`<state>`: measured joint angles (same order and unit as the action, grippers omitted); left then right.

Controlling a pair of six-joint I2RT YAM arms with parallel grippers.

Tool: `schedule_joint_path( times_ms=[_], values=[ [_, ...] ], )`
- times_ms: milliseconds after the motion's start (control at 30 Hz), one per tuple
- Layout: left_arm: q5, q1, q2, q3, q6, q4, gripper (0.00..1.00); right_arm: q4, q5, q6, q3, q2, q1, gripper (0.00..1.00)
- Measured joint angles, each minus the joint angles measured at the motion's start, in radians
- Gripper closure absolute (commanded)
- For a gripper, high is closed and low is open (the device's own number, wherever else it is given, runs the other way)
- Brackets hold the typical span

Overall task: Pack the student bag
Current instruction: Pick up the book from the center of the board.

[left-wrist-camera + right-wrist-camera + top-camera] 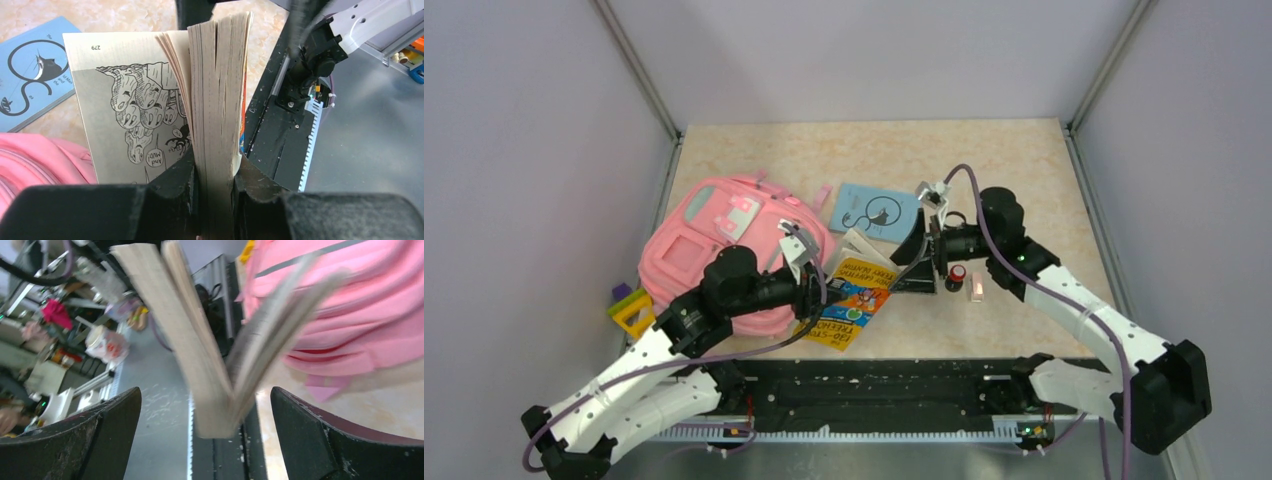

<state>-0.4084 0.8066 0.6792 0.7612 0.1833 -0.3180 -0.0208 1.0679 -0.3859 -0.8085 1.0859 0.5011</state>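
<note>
Objects counted: one large soft pink fabric backpack with grey-green trim, two books, two small items, one triangular piece. The pink fabric backpack lies on the left part of the beige marbled table, its front pockets facing up. My left arm reaches across its near edge. My left pincer is clamped narrow on the page block of one thick paperback book with an orange, yellow and blue cover, just right of the bag. The pages fan apart above my grip, and one loose leaf shows a cartoon drawing. I cannot tell whether the book's lower edge rests on the table. My right pincer stands wide, one finger on each side of the same book's fanned pages, touching neither side. In that view the book is blurred. The second book, a thin light-blue booklet with a black line drawing on its cover, lies flat beyond the thick one, apart from the bag. Beside my right arm sit one small red-capped item and one small pale pink block, close together. One yellow, green and purple triangular piece lies at the bag's near left corner.
</note>
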Motion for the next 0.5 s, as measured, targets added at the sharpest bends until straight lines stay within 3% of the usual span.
schedule_joint_path(
  times_ms=[200, 333, 400, 500],
  values=[
    [0.014, 0.0, 0.001, -0.013, 0.002, 0.008, 1.0, -0.158, 0.04, -0.071, 0.024, 0.002, 0.092, 0.02],
    [0.014, 0.0, -0.003, -0.033, 0.011, 0.038, 1.0, -0.241, 0.03, -0.105, 0.03, 0.03, 0.139, 0.07],
    [0.008, 0.0, -0.002, -0.038, 0.018, 0.045, 1.0, -0.281, 0.02, -0.118, 0.03, 0.063, 0.167, 0.22],
    [0.001, 0.0, 0.011, -0.038, 0.023, 0.048, 1.0, -0.311, 0.003, -0.138, 0.03, 0.106, 0.189, 0.67]
  ],
)
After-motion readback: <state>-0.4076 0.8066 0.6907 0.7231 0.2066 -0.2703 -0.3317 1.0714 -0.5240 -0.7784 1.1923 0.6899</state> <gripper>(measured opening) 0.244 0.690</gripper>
